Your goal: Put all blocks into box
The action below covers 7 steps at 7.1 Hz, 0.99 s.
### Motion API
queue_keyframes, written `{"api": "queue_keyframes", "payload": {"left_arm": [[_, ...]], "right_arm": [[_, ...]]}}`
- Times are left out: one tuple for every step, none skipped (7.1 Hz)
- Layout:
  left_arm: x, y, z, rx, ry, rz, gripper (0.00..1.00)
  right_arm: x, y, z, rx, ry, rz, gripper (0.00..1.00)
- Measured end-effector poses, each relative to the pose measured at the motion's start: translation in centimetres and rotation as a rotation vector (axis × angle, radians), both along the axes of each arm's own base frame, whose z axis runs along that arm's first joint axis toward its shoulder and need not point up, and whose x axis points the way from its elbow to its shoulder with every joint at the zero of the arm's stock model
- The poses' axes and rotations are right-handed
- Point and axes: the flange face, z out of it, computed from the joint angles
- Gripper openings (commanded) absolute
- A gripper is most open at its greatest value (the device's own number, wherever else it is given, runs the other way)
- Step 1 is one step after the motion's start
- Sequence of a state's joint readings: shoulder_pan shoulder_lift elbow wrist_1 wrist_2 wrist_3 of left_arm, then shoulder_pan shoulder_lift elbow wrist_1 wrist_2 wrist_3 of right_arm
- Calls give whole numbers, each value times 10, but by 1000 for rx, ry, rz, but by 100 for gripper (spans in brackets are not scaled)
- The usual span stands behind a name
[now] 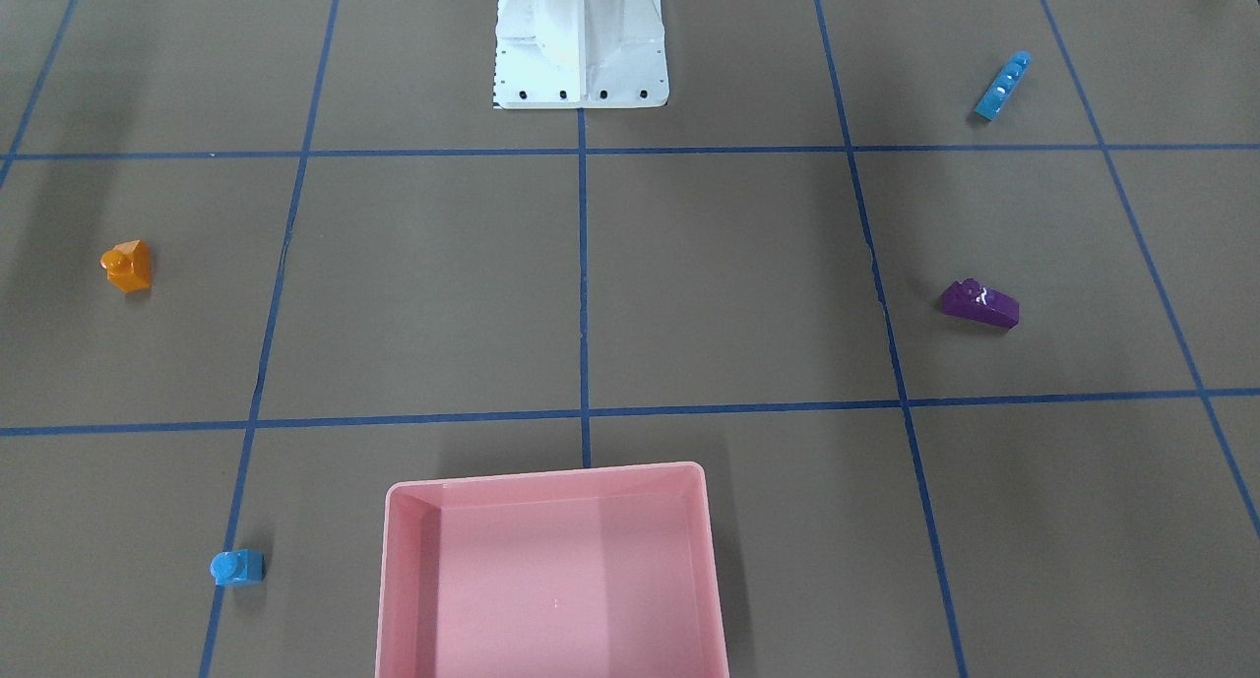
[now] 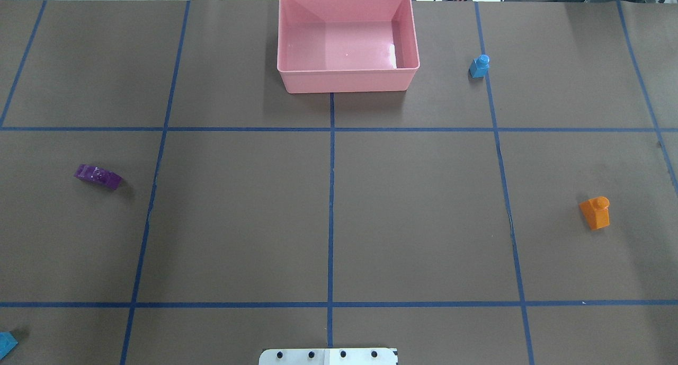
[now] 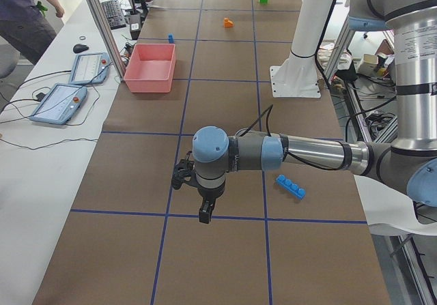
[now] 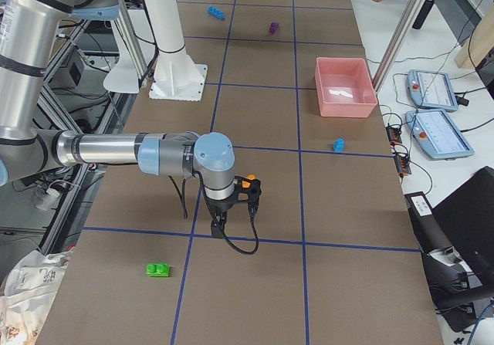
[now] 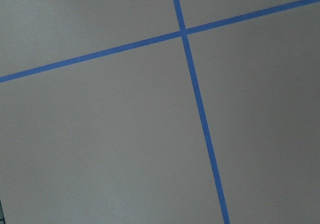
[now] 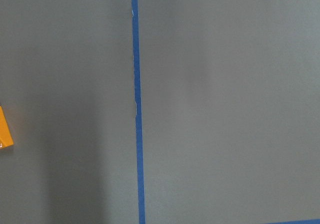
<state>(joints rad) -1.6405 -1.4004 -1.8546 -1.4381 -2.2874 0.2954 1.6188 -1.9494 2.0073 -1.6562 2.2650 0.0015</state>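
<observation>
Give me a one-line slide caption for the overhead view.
Empty pink box at the far edge; purple block, small blue block and orange block scattered outside it.

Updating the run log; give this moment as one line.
box: empty | outside box: orange block, small light-blue block, long light-blue block, purple block, green block | left gripper, right gripper: open or shut unclear

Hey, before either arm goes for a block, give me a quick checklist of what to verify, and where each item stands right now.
1. Box has no blocks inside: ok.
2. All five blocks in sight: ok, orange block, small light-blue block, purple block, long light-blue block, green block.
3. Left claw open: cannot tell, seen only from the side.
4. Right claw open: cannot tell.
5. Right wrist view centred on the orange block: not ok, only its corner shows at the left edge.
</observation>
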Motion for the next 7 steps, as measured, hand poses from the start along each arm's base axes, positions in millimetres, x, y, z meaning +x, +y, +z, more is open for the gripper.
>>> {"api": "queue_keyframes", "payload": {"left_arm": [[3, -1, 0, 7, 0, 8, 100], [8, -2, -1, 20, 0, 19, 100], [11, -4, -3, 31, -1, 25, 100], [11, -6, -5, 44, -4, 25, 100], [11, -9, -10, 64, -6, 22, 100], [11, -13, -17, 97, -7, 21, 100], [11, -17, -25, 147, -10, 20, 100]], "right_arm": [[-1, 0, 0, 0, -1, -4, 100], [-3, -2, -1, 3, -3, -8, 100], [-4, -4, -3, 9, -8, -10, 100], [-4, -5, -6, 17, -8, -10, 100], [-4, -6, -8, 23, -6, -10, 100], [-4, -9, -12, 33, -7, -9, 100], [-4, -21, -23, 70, -19, -6, 100]]}}
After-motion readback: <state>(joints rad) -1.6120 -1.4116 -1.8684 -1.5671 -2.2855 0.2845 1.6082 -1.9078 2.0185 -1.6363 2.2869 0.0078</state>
